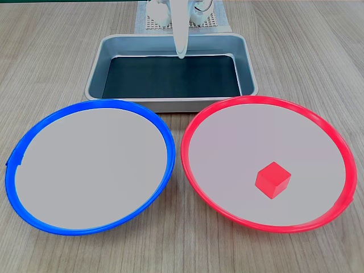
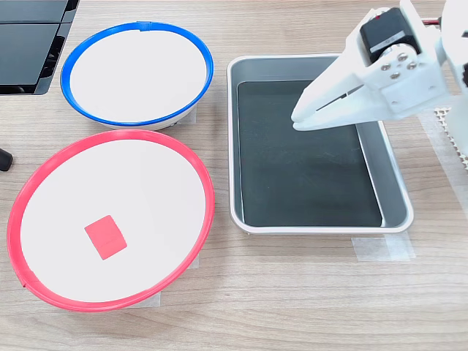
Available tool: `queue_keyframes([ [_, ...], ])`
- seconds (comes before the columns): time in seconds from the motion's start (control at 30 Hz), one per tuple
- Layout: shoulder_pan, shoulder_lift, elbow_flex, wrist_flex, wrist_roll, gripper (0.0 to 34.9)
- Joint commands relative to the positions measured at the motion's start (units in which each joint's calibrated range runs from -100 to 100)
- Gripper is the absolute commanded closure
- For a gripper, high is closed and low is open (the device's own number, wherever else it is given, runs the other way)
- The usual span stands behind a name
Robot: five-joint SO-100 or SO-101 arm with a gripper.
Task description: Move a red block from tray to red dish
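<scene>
The red block point(image 1: 273, 180) point(image 2: 105, 237) lies inside the red dish point(image 1: 196, 122) point(image 2: 44, 172), on its pale centre. The grey tray point(image 1: 170, 104) point(image 2: 393, 194) shows only its bare black bottom. My white gripper point(image 1: 181, 55) point(image 2: 299, 121) hangs above the tray, its tips over the far end in the first exterior view. The fingers point(image 2: 329, 88) lie together, shut, with nothing held. It is well apart from the block and the red dish.
A blue-rimmed plate point(image 1: 34, 133) point(image 2: 139, 29) sits beside the red dish, on the first exterior view's left. The arm's base point(image 1: 182, 14) stands behind the tray on a mesh mat. A dark device point(image 2: 29, 44) occupies the second exterior view's top left corner. The wooden table runs all round.
</scene>
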Motion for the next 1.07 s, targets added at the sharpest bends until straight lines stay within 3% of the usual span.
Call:
queue_keyframes([
  [0.0,-0.3,-3.9,0.0,4.2,-0.4,34.7],
  [1.03,-0.1,-4.0,0.0,4.1,-0.1,34.6],
])
